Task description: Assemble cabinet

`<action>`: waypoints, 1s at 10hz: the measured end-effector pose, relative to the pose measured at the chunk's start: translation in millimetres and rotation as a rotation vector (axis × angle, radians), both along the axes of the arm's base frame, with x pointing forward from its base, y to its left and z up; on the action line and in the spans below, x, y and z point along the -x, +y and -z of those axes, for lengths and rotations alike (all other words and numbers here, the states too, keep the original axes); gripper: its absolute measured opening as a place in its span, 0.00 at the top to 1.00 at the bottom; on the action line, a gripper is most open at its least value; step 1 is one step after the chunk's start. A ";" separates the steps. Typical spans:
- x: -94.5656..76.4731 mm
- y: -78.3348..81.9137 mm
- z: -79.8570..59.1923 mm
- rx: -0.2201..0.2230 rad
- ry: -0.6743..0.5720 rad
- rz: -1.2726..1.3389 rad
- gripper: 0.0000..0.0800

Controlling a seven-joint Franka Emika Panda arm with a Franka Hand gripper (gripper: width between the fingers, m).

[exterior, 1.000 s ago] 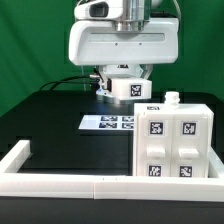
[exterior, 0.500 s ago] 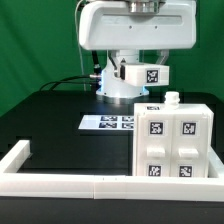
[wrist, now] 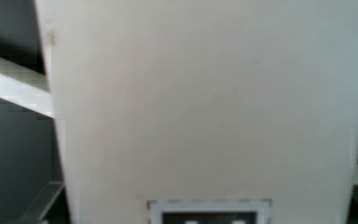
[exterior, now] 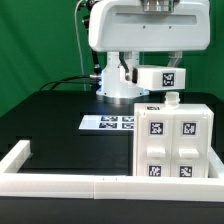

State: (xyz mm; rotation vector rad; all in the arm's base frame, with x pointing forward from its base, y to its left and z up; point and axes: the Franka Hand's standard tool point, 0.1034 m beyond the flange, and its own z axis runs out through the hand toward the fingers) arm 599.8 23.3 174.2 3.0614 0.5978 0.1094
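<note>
The cabinet body (exterior: 170, 145) is a white box with several square tags on its front, standing at the exterior view's right, with a small white peg (exterior: 172, 98) on top. My gripper (exterior: 152, 70) is shut on a flat white cabinet panel (exterior: 160, 77) that carries more than one tag. It holds the panel in the air just above the body's top, toward the body's left side. In the wrist view the panel (wrist: 202, 100) fills nearly the whole picture, with a tag (wrist: 208, 212) at the edge. My fingers are hidden in the wrist view.
The marker board (exterior: 108, 122) lies flat on the black table left of the cabinet body. A long low white border rail (exterior: 70, 182) runs along the front and up the left side. The arm's base (exterior: 112, 85) stands behind the board.
My gripper has carried the panel up and toward the exterior view's right, from above the marker board to just over the cabinet body. The body has not moved.
</note>
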 end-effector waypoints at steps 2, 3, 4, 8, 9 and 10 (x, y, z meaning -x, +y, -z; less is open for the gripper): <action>-5.4 22.0 2.4 -0.004 0.020 0.014 0.32; -13.0 25.5 4.3 -0.003 0.021 0.007 0.32; -16.7 27.2 6.3 -0.004 0.020 0.005 0.32; -19.4 30.1 6.4 -0.005 0.016 0.000 0.32; -19.3 31.6 6.6 -0.006 0.016 -0.002 0.32; -20.2 33.1 6.7 -0.007 0.015 -0.004 0.32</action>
